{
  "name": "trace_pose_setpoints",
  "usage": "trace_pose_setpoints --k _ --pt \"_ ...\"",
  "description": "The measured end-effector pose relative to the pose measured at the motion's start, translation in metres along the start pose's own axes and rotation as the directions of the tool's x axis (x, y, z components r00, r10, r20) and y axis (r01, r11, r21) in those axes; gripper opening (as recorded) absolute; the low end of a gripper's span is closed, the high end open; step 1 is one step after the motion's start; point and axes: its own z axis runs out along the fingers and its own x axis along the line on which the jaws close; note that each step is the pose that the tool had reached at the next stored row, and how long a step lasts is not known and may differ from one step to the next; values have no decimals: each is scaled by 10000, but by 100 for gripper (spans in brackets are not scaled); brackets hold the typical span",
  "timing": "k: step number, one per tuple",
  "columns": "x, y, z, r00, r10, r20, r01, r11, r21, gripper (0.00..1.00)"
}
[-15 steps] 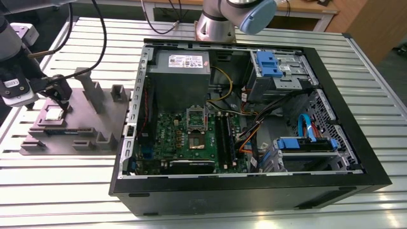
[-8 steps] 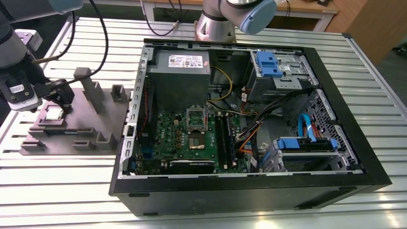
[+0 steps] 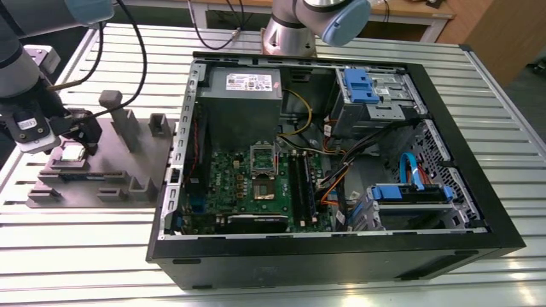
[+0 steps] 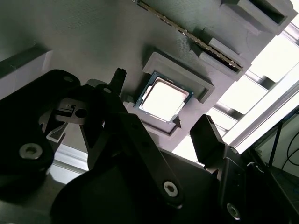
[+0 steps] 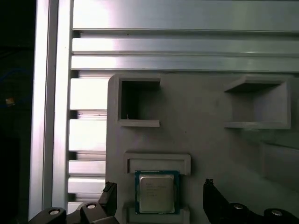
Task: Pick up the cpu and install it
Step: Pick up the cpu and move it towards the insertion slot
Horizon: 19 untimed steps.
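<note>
Tool point(image 5: 159, 185) open, empty, flanking cpu point(image 5: 155, 192); exterior view adds motherboard point(image 3: 256, 185) inside case point(image 3: 341, 262).

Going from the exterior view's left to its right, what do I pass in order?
cpu → grey fixture post → motherboard → blue drive caddy
</note>
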Motion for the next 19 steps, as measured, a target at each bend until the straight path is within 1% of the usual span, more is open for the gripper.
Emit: trace_pose_setpoints --k 4,6,17,18,19 --pt "0 12 39 10000 19 1 -19 10000 -1 82" --pt "-1 16 48 10000 54 1 -54 10000 0 82" --pt "-1 17 54 10000 69 4 -69 10000 0 81" --pt "0 16 60 10000 68 23 -69 10000 6 74" --pt "2 16 65 10000 68 61 -68 10000 10 74"
